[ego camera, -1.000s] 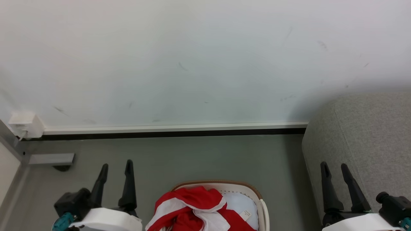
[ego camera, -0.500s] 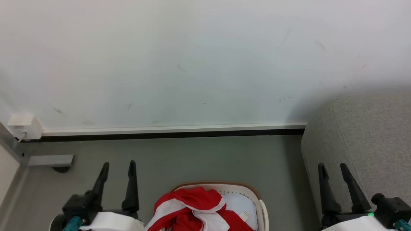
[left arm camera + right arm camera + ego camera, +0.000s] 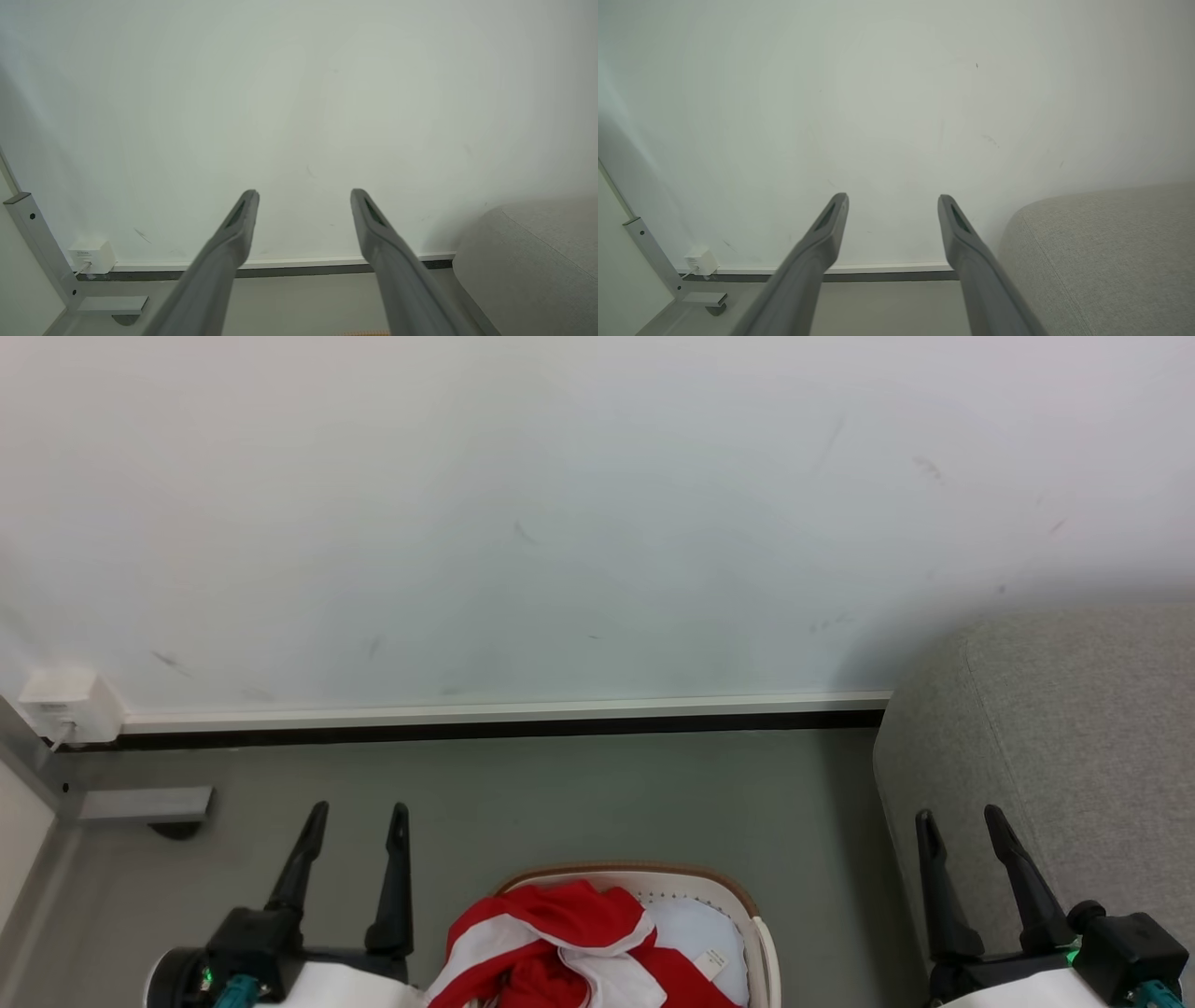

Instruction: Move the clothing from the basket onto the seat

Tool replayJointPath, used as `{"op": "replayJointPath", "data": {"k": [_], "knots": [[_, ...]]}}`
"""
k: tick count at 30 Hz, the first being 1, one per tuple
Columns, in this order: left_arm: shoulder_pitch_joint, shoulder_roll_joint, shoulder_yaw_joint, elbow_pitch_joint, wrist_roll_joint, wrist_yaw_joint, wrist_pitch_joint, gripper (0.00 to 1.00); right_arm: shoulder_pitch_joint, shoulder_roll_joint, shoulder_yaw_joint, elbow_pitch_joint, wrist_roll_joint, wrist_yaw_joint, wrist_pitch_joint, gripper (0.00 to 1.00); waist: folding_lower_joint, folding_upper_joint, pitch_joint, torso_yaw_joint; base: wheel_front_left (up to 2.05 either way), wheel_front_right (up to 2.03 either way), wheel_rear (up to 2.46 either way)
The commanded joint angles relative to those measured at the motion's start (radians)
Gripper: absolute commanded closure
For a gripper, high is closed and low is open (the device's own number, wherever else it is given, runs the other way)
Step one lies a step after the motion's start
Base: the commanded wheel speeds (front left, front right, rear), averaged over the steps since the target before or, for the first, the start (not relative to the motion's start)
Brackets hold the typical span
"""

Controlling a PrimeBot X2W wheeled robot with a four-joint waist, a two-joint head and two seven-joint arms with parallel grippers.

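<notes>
We see left tool [image 3: 359,809] at 7 o'clock and right tool [image 3: 959,815] at 5 o'clock, both spread wide, released. Clothing [image 3: 551,943] sits heaped in the basket [image 3: 738,894] at 6 o'clock between them; seat [image 3: 1074,728] at 4 o'clock.

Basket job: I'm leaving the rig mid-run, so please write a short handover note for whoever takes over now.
Left gripper: open, empty, left of the basket.
Right gripper: open, empty, near the seat's side.
Clothing: bunched in the basket, over a pale pad.
Done: nothing; no clothing on the visible part of the seat.
Left: grasp the clothing, carry it right, lay it on the seat.
</notes>
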Motion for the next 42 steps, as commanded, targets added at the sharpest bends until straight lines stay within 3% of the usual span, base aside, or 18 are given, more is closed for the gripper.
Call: {"op": "replayJointPath", "data": {"k": [1,14,42], "knots": [[0.007,0.003,0.004,-0.003,0.028,0.001,-0.013,0.0,0.009,-0.006,0.002,0.002,-0.025,-0.002,-0.008,0.0,0.0,0.0,0.0,0.0,0.0,0.0,0.0],[0.009,-0.009,0.011,-0.011,0.13,-0.001,-0.034,0.0,0.008,-0.007,0.012,-0.003,-0.102,-0.002,-0.032,0.0,0.0,0.0,0.006,0.0,0.0,0.0,0.0],[0.013,-0.033,0.049,-0.017,0.128,-0.034,-0.033,0.0,-0.004,-0.007,0.016,0.008,-0.094,-0.002,-0.03,0.0,0.0,0.0,0.018,-0.01,0.0,0.0,0.0]]}}
